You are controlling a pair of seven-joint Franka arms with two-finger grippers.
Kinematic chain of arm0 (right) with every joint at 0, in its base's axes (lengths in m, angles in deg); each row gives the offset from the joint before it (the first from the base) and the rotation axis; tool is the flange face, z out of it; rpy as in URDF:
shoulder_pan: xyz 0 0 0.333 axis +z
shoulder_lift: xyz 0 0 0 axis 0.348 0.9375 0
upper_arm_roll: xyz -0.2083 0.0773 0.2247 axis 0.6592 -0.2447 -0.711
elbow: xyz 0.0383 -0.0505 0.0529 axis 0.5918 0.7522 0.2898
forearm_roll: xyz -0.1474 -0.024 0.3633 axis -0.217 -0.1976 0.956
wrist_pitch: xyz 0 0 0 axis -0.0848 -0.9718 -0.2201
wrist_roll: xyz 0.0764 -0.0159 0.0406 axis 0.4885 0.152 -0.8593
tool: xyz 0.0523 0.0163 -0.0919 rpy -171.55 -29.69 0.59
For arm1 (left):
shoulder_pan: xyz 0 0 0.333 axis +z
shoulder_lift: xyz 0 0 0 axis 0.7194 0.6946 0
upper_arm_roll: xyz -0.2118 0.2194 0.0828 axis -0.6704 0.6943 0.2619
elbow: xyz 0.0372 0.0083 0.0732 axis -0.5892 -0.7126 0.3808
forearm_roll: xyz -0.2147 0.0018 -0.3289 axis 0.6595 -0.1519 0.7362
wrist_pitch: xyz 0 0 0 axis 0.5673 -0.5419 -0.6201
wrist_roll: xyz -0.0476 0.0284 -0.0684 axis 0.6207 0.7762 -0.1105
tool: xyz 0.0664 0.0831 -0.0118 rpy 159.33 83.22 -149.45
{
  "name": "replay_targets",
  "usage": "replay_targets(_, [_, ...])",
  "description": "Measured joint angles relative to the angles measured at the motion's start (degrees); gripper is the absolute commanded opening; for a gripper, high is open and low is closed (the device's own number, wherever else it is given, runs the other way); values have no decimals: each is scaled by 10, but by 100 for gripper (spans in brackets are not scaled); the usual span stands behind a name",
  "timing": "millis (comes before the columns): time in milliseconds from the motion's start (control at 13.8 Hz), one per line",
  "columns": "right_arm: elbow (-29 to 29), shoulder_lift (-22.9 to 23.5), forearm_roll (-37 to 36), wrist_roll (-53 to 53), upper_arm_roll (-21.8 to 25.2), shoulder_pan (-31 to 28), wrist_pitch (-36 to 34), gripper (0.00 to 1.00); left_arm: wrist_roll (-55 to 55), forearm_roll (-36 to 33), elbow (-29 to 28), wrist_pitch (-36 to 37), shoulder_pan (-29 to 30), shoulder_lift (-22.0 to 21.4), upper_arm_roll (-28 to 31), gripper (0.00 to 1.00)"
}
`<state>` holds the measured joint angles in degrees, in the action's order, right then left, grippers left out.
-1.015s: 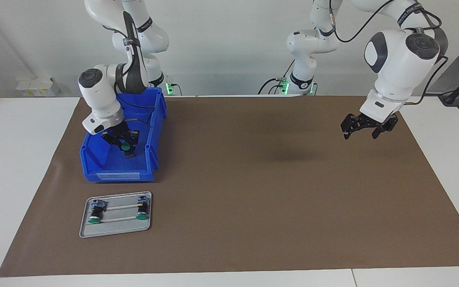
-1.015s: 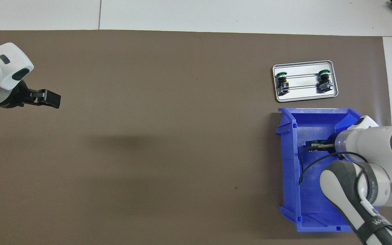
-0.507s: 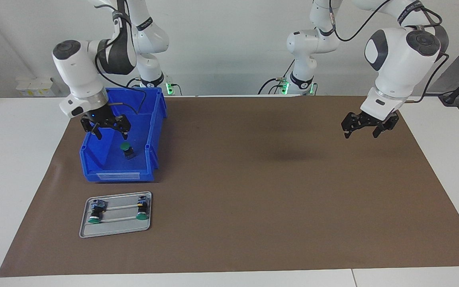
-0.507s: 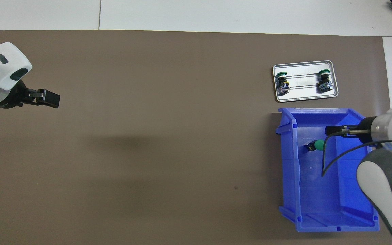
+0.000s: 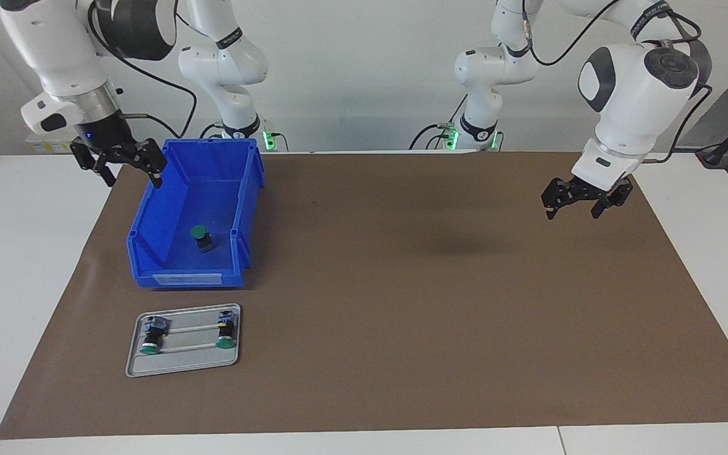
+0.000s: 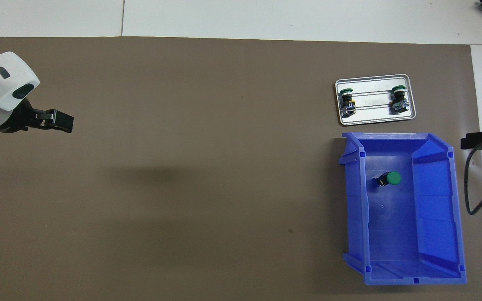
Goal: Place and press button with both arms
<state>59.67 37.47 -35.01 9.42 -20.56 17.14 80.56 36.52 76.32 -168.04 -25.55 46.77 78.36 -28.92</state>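
Note:
The button (image 5: 200, 235) (image 6: 390, 179), with a green cap on a short black body, lies loose on the floor of the blue bin (image 5: 187, 278) (image 6: 364, 209). My right gripper (image 5: 133, 174) (image 6: 481, 141) hangs open and empty in the air beside the bin, over the mat's edge at the right arm's end. Nothing touches the button. My left gripper (image 5: 571, 212) (image 6: 63, 122) waits open and empty above the brown mat at the left arm's end of the table.
A small grey metal tray (image 5: 181, 363) (image 6: 375, 119) lies on the mat farther from the robots than the bin. Two green-capped buttons (image 5: 151, 335) (image 5: 226, 332) rest on its rails. The brown mat (image 5: 402, 303) covers most of the white table.
My right gripper opened and let go of the button in the bin, then rose and drew out toward the right arm's end. The left arm has not moved.

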Motion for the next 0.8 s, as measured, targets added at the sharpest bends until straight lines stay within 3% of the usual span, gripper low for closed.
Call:
replay_targets(217, [-77,36,1,12,0,-10,-42,100,0,0,0,0,0,0,0,100])
replay_targets(797, [-85,56,3,43,-2,-1,-58,100,0,0,0,0,0,-5,0,100])
